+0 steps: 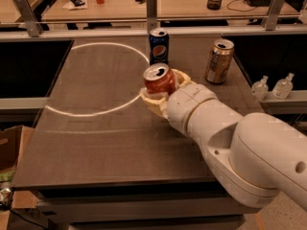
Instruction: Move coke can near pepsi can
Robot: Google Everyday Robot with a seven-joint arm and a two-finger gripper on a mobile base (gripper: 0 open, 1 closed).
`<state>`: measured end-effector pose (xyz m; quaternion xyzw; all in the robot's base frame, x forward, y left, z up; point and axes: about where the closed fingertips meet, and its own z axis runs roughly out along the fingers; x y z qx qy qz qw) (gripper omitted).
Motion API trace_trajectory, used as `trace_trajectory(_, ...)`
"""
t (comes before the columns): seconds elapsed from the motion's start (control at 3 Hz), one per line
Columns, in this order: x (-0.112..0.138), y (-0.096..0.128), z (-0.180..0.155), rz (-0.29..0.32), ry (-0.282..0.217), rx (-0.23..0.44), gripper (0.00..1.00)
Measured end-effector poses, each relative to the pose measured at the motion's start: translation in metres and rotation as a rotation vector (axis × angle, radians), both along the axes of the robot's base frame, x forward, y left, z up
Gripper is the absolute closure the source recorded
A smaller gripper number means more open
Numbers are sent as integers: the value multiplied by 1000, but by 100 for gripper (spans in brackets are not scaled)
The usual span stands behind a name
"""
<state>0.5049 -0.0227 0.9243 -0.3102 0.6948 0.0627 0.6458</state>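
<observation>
Currently the gripper [163,91] is clamped on the coke can [159,78], which is upright, just in front of the pepsi can [159,46] and apart from it. Hold the can vertical, advance slowly, and set it down beside the pepsi can without contact. Its top appears opened; contents are not visible. The gold-tan can [219,61] stands farther right.

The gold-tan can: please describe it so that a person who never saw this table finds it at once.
On the dark table, look toward the far edge. The gold-tan can stands upright there, right of the pepsi can and beyond the gripper, which is shut on the coke can. Only this can is golden brown.
</observation>
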Motion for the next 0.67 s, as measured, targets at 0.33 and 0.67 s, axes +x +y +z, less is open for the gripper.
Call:
trace_trajectory(0.33,7,-45,9,-144,-44,-13,100)
trace_trajectory(0.67,12,-76,15,-261,-89,26,100)
